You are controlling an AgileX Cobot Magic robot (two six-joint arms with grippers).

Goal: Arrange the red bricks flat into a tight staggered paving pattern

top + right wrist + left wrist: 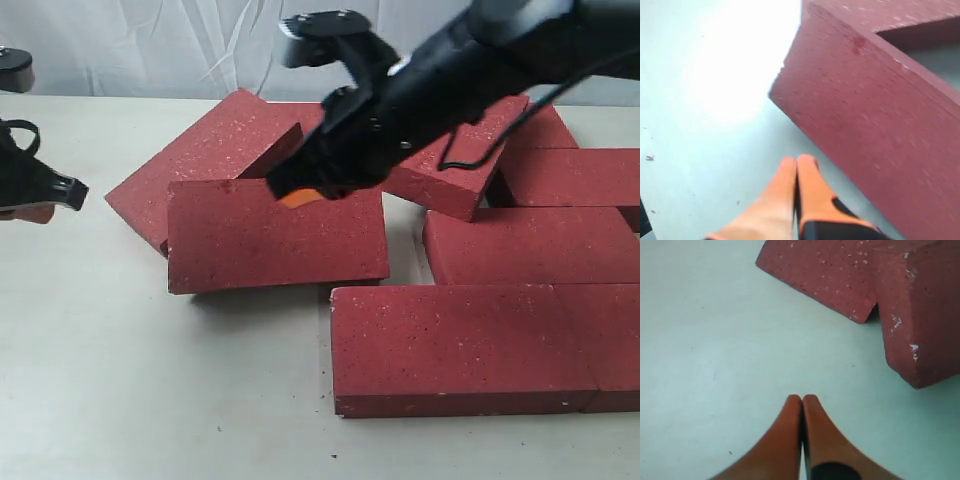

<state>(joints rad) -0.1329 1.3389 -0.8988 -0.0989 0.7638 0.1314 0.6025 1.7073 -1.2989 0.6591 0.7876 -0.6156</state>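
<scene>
Several red bricks lie on the pale table. One red brick rests tilted, its far edge propped on a second brick behind it. My right gripper reaches across to the middle and moves fast, shut and empty, well above that propped brick. In the right wrist view its orange fingertips are pressed together beside the brick's side. My left gripper moves at the far left, shut on nothing, with both bricks ahead of it.
Flat bricks fill the right side: a long front pair, one behind, another at the right edge, and an angled one under my right arm. Bare table spreads at front left.
</scene>
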